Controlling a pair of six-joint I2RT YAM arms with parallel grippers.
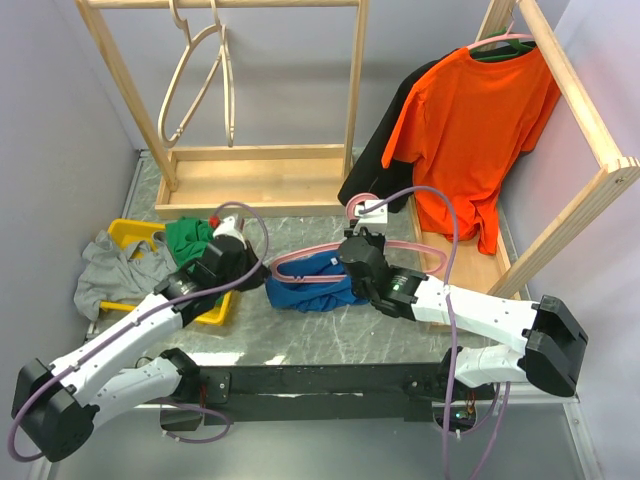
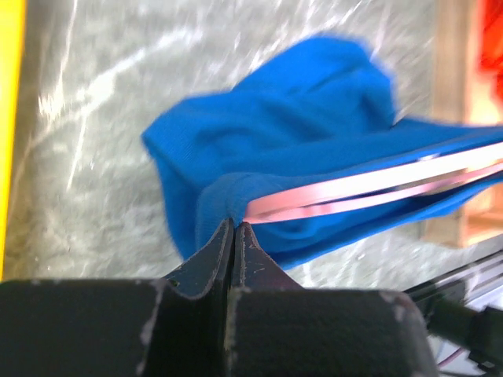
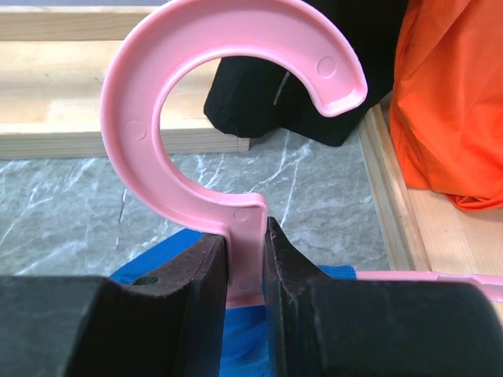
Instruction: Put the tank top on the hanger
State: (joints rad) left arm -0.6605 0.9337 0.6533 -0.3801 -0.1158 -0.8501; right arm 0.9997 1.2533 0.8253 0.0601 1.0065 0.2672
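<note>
The right fingers (image 3: pixel 214 259) are clamped on the neck of the pink hanger (image 3: pixel 130 126), just below its hook. The left fingers (image 2: pixel 226 245) are pinched together on a fold of the blue tank top (image 2: pixel 275 141). The top hangs bunched over the bench (image 2: pixel 86 157), with the hanger's arm inside it.

You will find no writing, number, brand or sign that can be read in any of the three views. The nearest thing to a mark is on the pink hanger (image 3: pixel 130 118): a few small round dimples moulded into its hook. At this sharpness you can make out no letters in them.
</note>
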